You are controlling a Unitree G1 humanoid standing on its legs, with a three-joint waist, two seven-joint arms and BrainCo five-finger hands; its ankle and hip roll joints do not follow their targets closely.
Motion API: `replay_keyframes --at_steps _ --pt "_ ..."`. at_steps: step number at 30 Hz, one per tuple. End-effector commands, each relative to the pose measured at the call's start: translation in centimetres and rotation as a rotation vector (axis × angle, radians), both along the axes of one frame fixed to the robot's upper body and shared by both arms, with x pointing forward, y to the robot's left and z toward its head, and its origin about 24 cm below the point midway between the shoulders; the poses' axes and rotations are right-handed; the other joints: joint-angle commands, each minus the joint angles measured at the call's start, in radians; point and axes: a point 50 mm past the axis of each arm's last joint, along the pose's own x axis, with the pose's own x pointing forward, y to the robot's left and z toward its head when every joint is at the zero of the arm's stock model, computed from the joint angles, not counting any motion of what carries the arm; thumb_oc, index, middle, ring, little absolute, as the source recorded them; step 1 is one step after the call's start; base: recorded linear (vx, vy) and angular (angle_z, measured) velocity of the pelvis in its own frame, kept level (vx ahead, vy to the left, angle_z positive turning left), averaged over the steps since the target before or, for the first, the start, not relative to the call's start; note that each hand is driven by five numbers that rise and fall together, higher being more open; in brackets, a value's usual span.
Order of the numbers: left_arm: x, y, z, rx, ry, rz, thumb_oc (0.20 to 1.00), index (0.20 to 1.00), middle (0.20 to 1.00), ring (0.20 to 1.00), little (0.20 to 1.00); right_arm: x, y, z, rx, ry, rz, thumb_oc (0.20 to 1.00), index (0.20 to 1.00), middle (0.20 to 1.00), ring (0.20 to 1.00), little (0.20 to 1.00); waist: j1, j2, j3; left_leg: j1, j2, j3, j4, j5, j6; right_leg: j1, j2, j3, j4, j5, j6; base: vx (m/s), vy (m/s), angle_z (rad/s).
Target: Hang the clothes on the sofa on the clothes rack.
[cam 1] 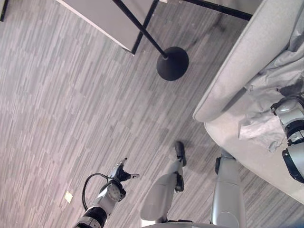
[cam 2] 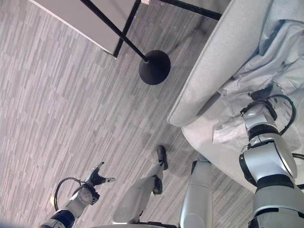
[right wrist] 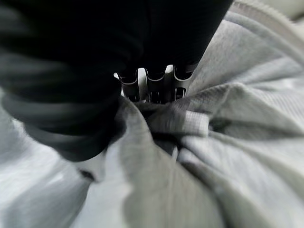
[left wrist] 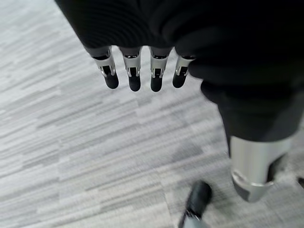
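One right hand [right wrist: 152,88], fingers buried in clothes [right wrist: 228,142]

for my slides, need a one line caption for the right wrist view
Right hand pressed into the crumpled grey garment on the sofa, fingertips buried in its folds.

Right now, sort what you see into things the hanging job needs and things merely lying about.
For the job: grey garment on the sofa; clothes rack; right hand, fingers buried in the cloth.
Not needed: white panel; paper scrap on the floor; left hand, idle.
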Motion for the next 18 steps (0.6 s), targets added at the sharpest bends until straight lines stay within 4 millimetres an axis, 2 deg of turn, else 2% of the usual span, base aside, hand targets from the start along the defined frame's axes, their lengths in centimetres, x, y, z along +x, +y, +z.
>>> replay_keyframes --at_steps 1,5,6,7,8,9,10,11,12,13,14,15,16,18 --pt "2.7 -0.8 1.7 0.035 -0.101 -0.043 1.0 1.0 1.0 1.0 1.0 0.3 1.1 -3.3 0.127 0.152 0.054 0.2 0.2 0.2 0.2 0.2 0.024 0.155 0.084 0.125 0.225 -0.025 -0.012 -0.021 -0.069 -0.045 -0.033 0.058 0.324 -0.079 0.038 0.0 0.0 0.0" --pt "3.0 -0.8 1.7 0.039 -0.092 -0.031 1.0 1.0 1.0 1.0 1.0 0.2 1.6 -4.6 0.24 0.101 0.052 0.2 0.2 0.2 0.2 0.2 0.006 0.14 0.084 0.148 0.228 -0.022 -0.012 -0.031 -0.066 -0.015 -0.036 0.049 0.314 -0.081 0.037 0.0 0.011 0.08" --pt "2.8 -0.8 1.3 0.03 -0.064 -0.009 1.0 1.0 1.0 1.0 1.0 0.4 2.6 -5.4 0.317 0.062 0.071 0.2 0.2 0.2 0.2 0.2 -0.005 0.13 0.084 0.159 0.229 -0.022 -0.012 -0.032 -0.065 -0.004 -0.033 0.047 0.314 -0.082 0.037 0.0 0.0 0.0" --pt "2.4 -0.5 0.7 0.024 -0.02 0.03 1.0 1.0 1.0 1.0 1.0 0.4 4.1 -7.3 0.433 0.017 0.104 0.2 0.2 0.2 0.2 0.2 -0.022 0.107 0.084 0.178 0.233 -0.019 -0.012 -0.036 -0.064 0.013 -0.032 0.041 0.313 -0.083 0.035 0.0 0.0 0.0" --pt "2.3 -0.3 0.6 0.03 -0.017 0.029 1.0 1.0 1.0 1.0 1.0 0.3 4.1 -7.6 0.439 0.02 0.1 0.2 0.2 0.2 0.2 0.2 -0.02 0.102 0.084 0.183 0.232 -0.02 -0.012 -0.036 -0.064 0.019 -0.034 0.041 0.313 -0.085 0.035 -0.03 -0.039 0.02" --pt "2.0 0.1 0.2 0.039 0.023 0.055 1.0 1.0 1.0 1.0 1.0 0.3 6.0 -8.7 0.552 -0.061 0.156 0.2 0.2 0.2 0.2 0.2 -0.044 0.077 0.084 0.197 0.236 -0.013 -0.012 -0.036 -0.064 0.032 -0.031 0.036 0.31 -0.084 0.033 -0.03 -0.026 0.08" --pt "1.7 0.5 0.0 0.046 0.045 0.067 1.0 1.0 1.0 1.0 1.0 -0.1 6.8 -9.4 0.604 -0.098 0.184 0.2 0.2 0.2 0.2 0.2 -0.056 0.061 0.084 0.209 0.238 -0.008 -0.012 -0.034 -0.064 0.041 -0.029 0.033 0.309 -0.084 0.032 -0.03 -0.027 0.19" --pt "1.6 0.6 -0.1 0.052 0.05 0.065 1.0 1.0 1.0 1.0 1.0 -0.4 6.9 -9.8 0.609 -0.093 0.179 0.2 0.2 0.2 0.2 0.2 -0.053 0.057 0.084 0.215 0.238 -0.008 -0.012 -0.034 -0.064 0.048 -0.03 0.033 0.309 -0.085 0.032 -0.01 -0.039 0.2" --pt "1.3 1.5 -0.1 0.063 0.071 0.094 1.0 1.0 1.0 1.0 1.0 -1.5 9.1 -10.8 0.761 -0.194 0.259 0.2 0.2 0.2 0.2 0.2 -0.084 0.019 0.084 0.255 0.241 -0.004 -0.012 -0.033 -0.067 0.082 -0.028 0.024 0.311 -0.099 0.028 -0.03 -0.034 0.14" --pt "1.4 1.6 -0.1 0.066 0.07 0.094 1.0 1.0 1.0 1.0 1.0 -1.6 9.2 -10.9 0.764 -0.194 0.258 0.2 0.2 0.2 0.2 0.2 -0.081 0.017 0.084 0.251 0.242 -0.005 -0.012 -0.027 -0.067 0.081 -0.027 0.023 0.304 -0.088 0.026 -0.04 -0.067 0.05" --pt "1.4 2.3 0.0 0.056 0.073 0.129 1.0 1.0 1.0 1.0 1.0 -2.7 10.5 -10.9 0.894 -0.303 0.322 0.2 0.2 0.2 0.2 0.2 -0.101 -0.014 0.084 0.284 0.249 -0.004 -0.012 -0.021 -0.07 0.108 -0.021 0.013 0.299 -0.089 0.021 -0.03 -0.042 0.07" --pt "1.0 2.9 0.0 0.062 0.076 0.141 1.0 1.0 1.0 1.0 1.0 -3.3 11.1 -10.8 0.942 -0.345 0.351 0.2 0.2 0.2 0.2 0.2 -0.106 -0.03 0.084 0.312 0.252 -0.004 -0.012 -0.02 -0.073 0.132 -0.02 0.009 0.299 -0.089 0.019 -0.04 0.009 0.15" --pt "-0.2 3.5 -0.5 0.038 0.099 0.181 1.0 1.0 1.0 1.0 1.0 -4.0 12.0 -8.5 0.99 -0.491 0.437 0.2 0.2 0.2 0.2 0.2 -0.124 -0.074 0.084 0.392 0.254 -0.004 -0.009 -0.014 -0.079 0.215 -0.016 -0.007 0.269 -0.091 0.013 -0.02 0.052 0.12" --pt "-0.7 3.6 -0.7 0.015 0.113 0.198 1.0 1.0 1.0 1.0 1.0 -4.4 12.1 -6.7 0.984 -0.58 0.485 0.2 0.2 0.2 0.2 0.2 -0.131 -0.103 0.084 0.46 0.254 0.0 -0.008 -0.02 -0.083 0.286 -0.014 -0.019 0.238 -0.088 0.008 0.0 0.067 0.02"
